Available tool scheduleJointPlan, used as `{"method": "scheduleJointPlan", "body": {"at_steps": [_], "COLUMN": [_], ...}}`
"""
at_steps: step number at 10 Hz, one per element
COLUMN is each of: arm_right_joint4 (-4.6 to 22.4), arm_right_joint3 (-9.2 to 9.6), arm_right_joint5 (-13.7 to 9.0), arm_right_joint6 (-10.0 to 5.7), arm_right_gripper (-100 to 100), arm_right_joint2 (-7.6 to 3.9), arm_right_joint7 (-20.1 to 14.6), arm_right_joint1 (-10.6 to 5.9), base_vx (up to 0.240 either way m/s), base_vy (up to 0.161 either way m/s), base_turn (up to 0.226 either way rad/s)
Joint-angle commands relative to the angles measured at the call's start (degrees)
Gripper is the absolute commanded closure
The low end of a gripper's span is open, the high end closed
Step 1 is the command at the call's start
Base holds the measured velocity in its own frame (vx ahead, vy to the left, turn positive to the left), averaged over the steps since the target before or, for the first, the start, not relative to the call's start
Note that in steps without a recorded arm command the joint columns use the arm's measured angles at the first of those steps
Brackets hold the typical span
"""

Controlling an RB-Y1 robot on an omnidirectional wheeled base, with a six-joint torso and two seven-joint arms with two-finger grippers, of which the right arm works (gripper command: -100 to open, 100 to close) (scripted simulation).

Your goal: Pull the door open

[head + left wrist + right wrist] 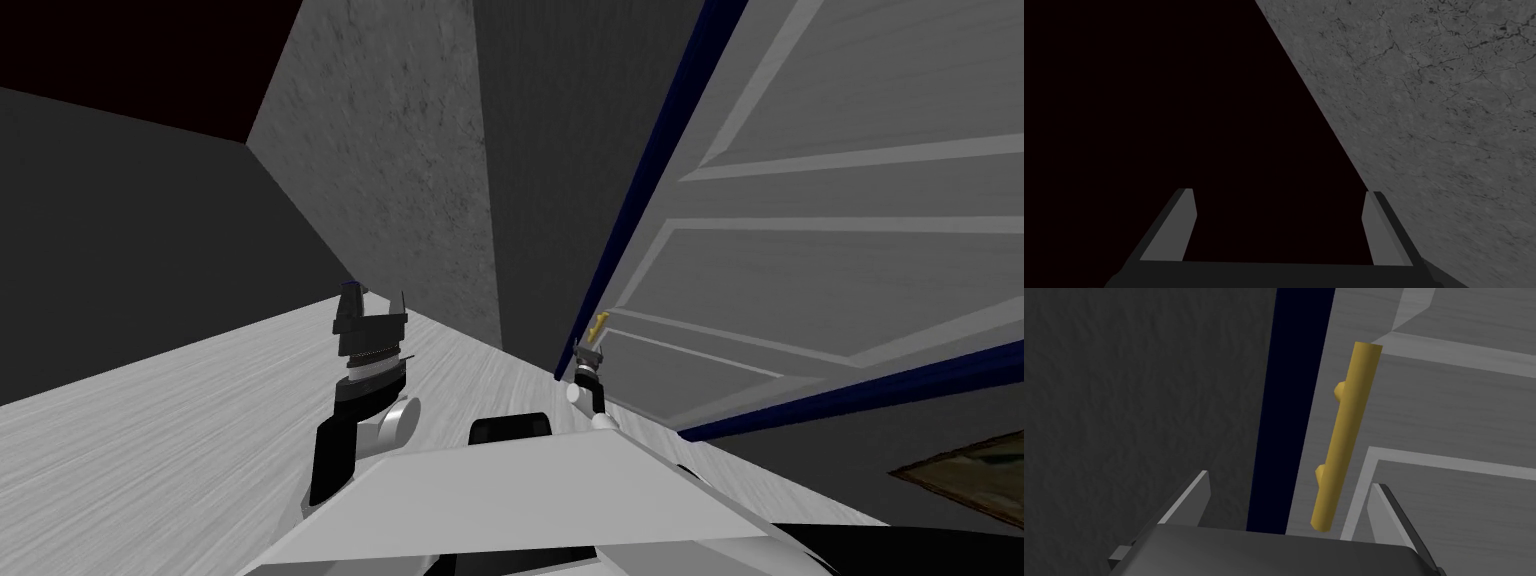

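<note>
Right end effector (pixel 1291 503): fingers (pixel 1200 497) spread wide, about a third of the wrist view apart, holding nothing. In the head view it (pixel 590 356) sits low, pointed at the door's edge.

Handle (pixel 1346 438): yellow bar on two short posts, standing lengthwise ahead of the end effector. Its near end falls in the gap between the fingers, closer to the door-side finger, and neither finger touches it. In the head view it (pixel 599 322) lies just beyond the fingertips.

Door (pixel 1449 413): grey, panelled, carrying the handle close to its edge.

Blue strip (pixel 1289 413): dark, running along that edge, between door and wall.

Wall (pixel 1139 413): dark grey, beside the strip, opposite the door.

Left end effector (pixel 375 300): raised over the floor (pixel 150 430), well apart from the door, fingers wide apart, holding nothing
</note>
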Motion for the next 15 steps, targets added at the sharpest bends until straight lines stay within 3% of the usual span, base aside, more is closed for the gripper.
{"method": "scheduleJointPlan", "body": {"at_steps": [1,6,10,11,13,15], "arm_right_joint4": [1.8,7.7,9.6,10.0,10.2,10.5], "arm_right_joint3": [0.02,0.17,0.2,0.69,1.01,1.58], "arm_right_joint5": [-1.0,-4.8,-5.8,-5.7,-5.7,-5.5], "arm_right_joint6": [-0.38,-1.85,-2.26,-2.38,-2.4,-2.45], "arm_right_gripper": [-100,-100,-100,-100,-100,-100], "arm_right_joint2": [-0.03,-0.43,-0.53,-2.08,-3.11,-4.94], "arm_right_joint7": [-1.1,-5.5,-6.6,-9.0,-10.4,-13.1], "arm_right_joint1": [-0.89,-3.15,-4.0,-3.03,-2.33,-1.1], "base_vx": [-0.089,-0.101,-0.086,0.132,0.175,0.157], "base_vy": [-0.134,-0.145,-0.096,-0.007,-0.02,-0.015], "base_turn": [0.143,0.238,0.123,-0.017,0.0,-0.006]}}
